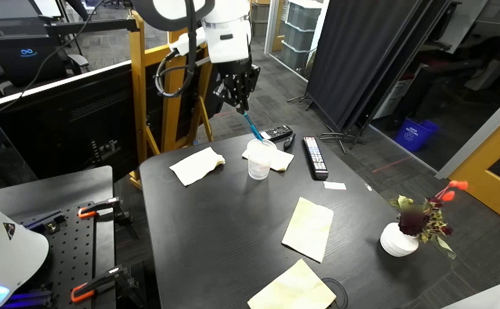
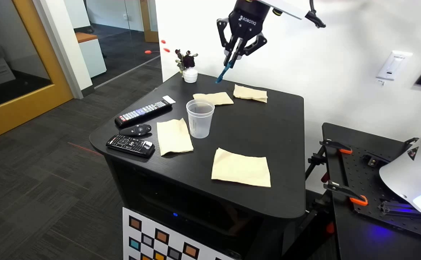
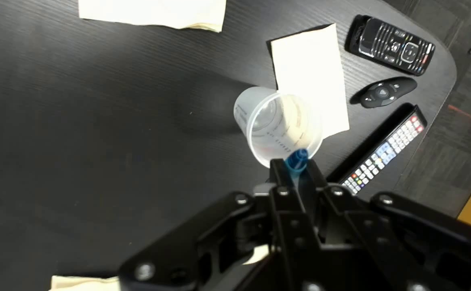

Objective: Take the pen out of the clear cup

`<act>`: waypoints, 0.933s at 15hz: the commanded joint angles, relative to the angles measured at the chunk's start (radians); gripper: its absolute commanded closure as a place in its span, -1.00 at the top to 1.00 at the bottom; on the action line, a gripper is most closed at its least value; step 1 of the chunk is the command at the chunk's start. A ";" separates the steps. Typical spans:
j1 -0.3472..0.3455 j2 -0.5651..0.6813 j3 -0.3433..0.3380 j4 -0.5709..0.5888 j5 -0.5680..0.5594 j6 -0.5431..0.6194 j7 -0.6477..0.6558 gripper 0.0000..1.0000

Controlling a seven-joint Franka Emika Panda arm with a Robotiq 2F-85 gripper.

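Well, the gripper (image 2: 229, 65) hung high over the desk (image 2: 264, 126), its fingers (image 3: 278, 176) pinching the blue pen (image 2: 223, 74). The pen slanted, its lower end jutting out below them; how far it ran up between them I could not tell. It was out of the clear cup (image 2: 200, 121): in an exterior view a gap showed between the two, with the pen higher and beyond the rim. In the wrist view the pen's rounded blue end showed in front of that rim.

The cup stood upright on the desk, just beside a folded yellow napkin (image 2: 174, 139). In an exterior view another napkin (image 2: 241, 169) lay to the right on the near side, and two more napkins (image 2: 250, 93) beyond the cup. At the left were a long remote (image 2: 143, 112) with pale keys, a small rounded remote (image 2: 135, 130) and, nearest, a stubbier black remote (image 2: 131, 145). A white slip (image 2: 168, 99) lay at the long remote's far end. A white pot (image 2: 190, 75) with a dark flower (image 2: 189, 60) stood at the far left corner. Off to the right, apart from the desk, was the arm's white base (image 2: 418, 173).
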 commanded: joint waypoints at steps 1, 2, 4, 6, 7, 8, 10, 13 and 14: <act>-0.060 -0.070 0.012 -0.101 -0.063 0.022 0.083 -0.94; -0.077 -0.073 0.013 -0.115 -0.088 0.020 0.114 -0.94; -0.108 -0.063 0.011 -0.137 -0.133 0.018 0.179 -0.94; -0.134 -0.039 0.010 -0.143 -0.187 0.014 0.264 -0.94; -0.145 -0.026 0.009 -0.142 -0.211 0.011 0.308 -0.94; -0.154 -0.014 0.008 -0.142 -0.232 0.009 0.349 -0.94; -0.168 0.017 0.002 -0.133 -0.280 0.002 0.440 -0.94; -0.172 0.072 -0.013 -0.113 -0.330 -0.008 0.546 -0.94; -0.171 0.094 -0.019 -0.105 -0.349 -0.010 0.585 -0.94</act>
